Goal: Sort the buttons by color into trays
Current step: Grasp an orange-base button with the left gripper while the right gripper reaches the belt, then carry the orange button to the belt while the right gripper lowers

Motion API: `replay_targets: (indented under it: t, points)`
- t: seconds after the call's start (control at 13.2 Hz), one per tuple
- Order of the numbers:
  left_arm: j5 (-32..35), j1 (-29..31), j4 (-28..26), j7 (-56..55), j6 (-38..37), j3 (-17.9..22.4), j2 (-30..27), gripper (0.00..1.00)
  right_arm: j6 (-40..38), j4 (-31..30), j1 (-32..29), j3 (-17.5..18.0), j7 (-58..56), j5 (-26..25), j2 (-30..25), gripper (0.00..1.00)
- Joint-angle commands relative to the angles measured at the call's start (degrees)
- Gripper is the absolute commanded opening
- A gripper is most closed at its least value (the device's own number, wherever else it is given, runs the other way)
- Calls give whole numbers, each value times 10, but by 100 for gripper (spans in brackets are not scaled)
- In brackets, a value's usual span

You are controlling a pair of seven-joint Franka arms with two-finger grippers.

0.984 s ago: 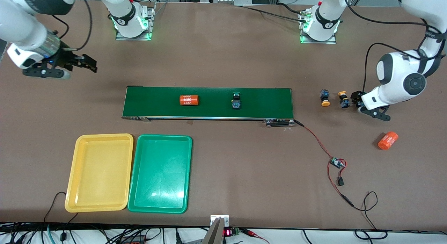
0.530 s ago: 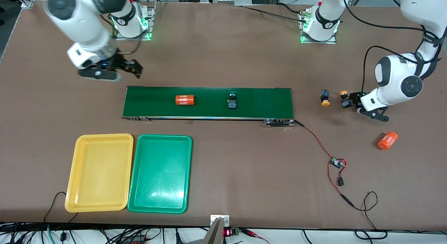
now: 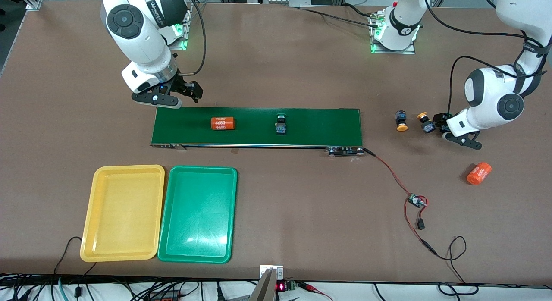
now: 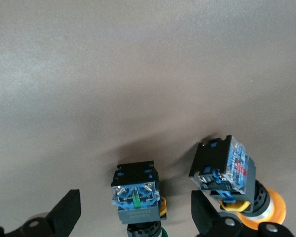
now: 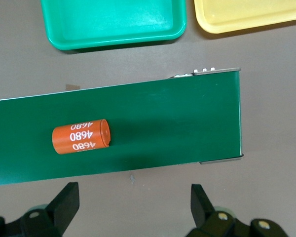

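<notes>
The small push-button switch with the black-and-blue body [image 4: 136, 195], lying on the brown table [image 3: 276, 68] past the left arm's end of the long dark-green conveyor belt [image 3: 319, 126], sits squarely between the left gripper's [image 3: 440, 124] spread fingers, its long axis running along the reach, cap toward the wrist. Its cap colour I can't tell. A yellow-capped switch [image 3: 401, 120] lies just beside it. Both the yellow tray [image 3: 88, 223] and the green tray [image 3: 166, 249] look empty. The right gripper [image 3: 189, 90], fingers apart, hangs at the belt's other end, near the orange printed cylinder [image 3: 222, 123].

Brown table [image 3: 276, 68]: conveyor belt [image 3: 327, 126], yellow tray [image 3: 123, 212], green tray [image 3: 197, 214], 2 yellow-capped buttons [image 3: 401, 120], 2 orange cylinders [image 3: 478, 173].
</notes>
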Motion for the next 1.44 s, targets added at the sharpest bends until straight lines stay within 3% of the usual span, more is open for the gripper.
replay_targets:
  t: [0.0, 0.3, 0.45, 0.68, 0.76, 0.91, 1.14, 1.36]
  points:
    - [-13, 0, -1, 7, -6, 0, 2, 100, -3, 10, 0, -4, 4, 2, 9, 100]
    - [-13, 0, -1, 7, -5, 2, 9, 100, -7, 24, -7, -8, 3, 2, 12, 100]
    - [-13, 0, -1, 7, -4, 2, 10, 89, -13, 37, -16, -8, 3, 3, 13, 100]
    - [-13, -1, 3, 7, -4, 2, 8, 44, -20, 40, -27, -8, 28, 2, 13, 100]
    - [-13, -1, 4, 13, -4, 2, 7, 23, -20, 40, -30, -8, 28, 2, 14, 100]
    - [-13, -2, 4, 13, -7, 1, 5, 5, -20, 39, -28, -7, 26, 2, 20, 100]
    - [-13, -7, 7, 13, -36, 0, -33, 3, -17, 39, -25, -5, 25, 2, 32, 100]
    - [-13, -49, 68, 7, -179, -15, -81, 4, -4, 46, -19, -4, 25, 3, 42, 100]
